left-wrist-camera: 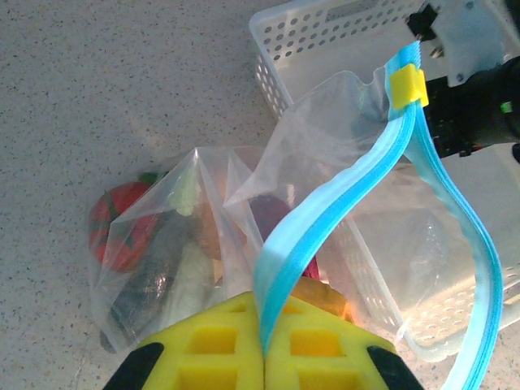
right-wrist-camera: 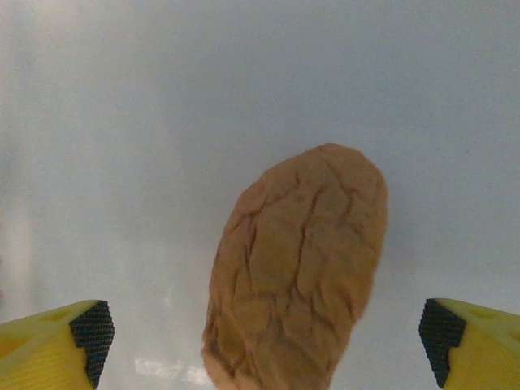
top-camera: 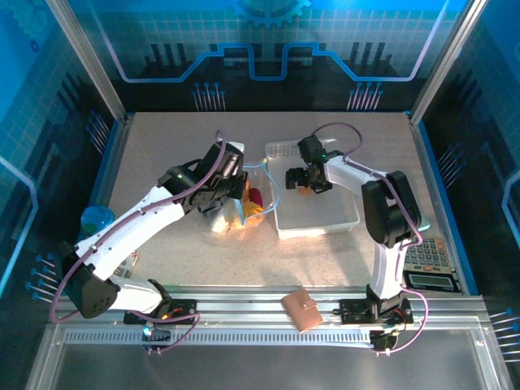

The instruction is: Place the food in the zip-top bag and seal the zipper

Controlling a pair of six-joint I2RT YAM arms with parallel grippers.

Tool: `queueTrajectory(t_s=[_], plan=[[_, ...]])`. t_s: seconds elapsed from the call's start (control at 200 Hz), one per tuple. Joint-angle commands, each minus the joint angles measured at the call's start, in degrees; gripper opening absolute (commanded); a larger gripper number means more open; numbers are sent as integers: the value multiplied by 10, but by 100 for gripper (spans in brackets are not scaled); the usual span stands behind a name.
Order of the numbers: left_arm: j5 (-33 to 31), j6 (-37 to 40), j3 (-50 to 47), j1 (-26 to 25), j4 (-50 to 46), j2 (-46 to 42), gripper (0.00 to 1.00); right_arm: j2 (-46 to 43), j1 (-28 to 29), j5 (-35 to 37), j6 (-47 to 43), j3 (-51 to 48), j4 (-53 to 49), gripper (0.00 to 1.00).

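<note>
Two-finger left gripper (left-wrist-camera: 264, 345): pressed together, pinching the zipper (left-wrist-camera: 341, 203).
Right gripper (right-wrist-camera: 264, 341): spread wide, tan food piece (right-wrist-camera: 296, 268) between, apart from both fingers.
Count: one bag (left-wrist-camera: 162, 244), one basket (left-wrist-camera: 309, 32).

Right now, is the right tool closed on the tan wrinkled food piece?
No, the right tool stands wide open, clear of the tan wrinkled food piece.

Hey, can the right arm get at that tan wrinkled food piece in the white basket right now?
Probably yes. The right gripper hangs open right over the tan piece, with a finger on either side. Nothing lies on top of the piece where it sits on the bare basket floor.
</note>
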Motion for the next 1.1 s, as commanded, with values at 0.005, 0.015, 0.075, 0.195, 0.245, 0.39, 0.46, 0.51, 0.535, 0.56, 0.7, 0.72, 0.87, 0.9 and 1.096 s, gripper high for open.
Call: queueTrajectory(t_s=[0.005,0.015,0.075,0.195,0.245,0.39,0.46,0.51,0.535,0.56,0.7,0.72,0.87,0.9,1.096], plan=[[7,7,-4,5,22,-2,5,27,4,12,11,24,-15,97],[7,7,-5,5,22,-2,5,28,4,13,11,25,-14,97],[7,7,-7,5,24,0,5,32,4,20,11,27,-10,95],[9,6,-9,5,28,4,5,27,4,29,8,26,-1,87],[11,5,-11,6,31,5,5,24,4,32,6,23,3,81],[17,4,-15,7,38,11,5,3,4,31,-3,3,22,57],[18,3,-15,7,39,13,4,-5,3,27,-8,-7,26,48],[20,3,-15,8,40,15,4,-13,1,23,-11,-12,27,43],[20,3,-16,8,41,15,5,-19,1,21,-12,-15,28,39],[21,3,-15,8,42,16,5,-27,1,20,-12,-22,30,34],[27,1,-15,12,43,22,5,-111,4,0,-25,-64,53,29],[28,0,-15,13,43,23,5,-129,5,-3,-27,-71,55,29],[33,-6,-14,14,48,31,4,-268,19,-69,-53,-112,49,30],[35,-7,-14,13,49,33,4,-296,25,-91,-55,-119,45,30],[35,-12,-5,14,49,44,4,-444,99,-160,-83,-164,31,30]])
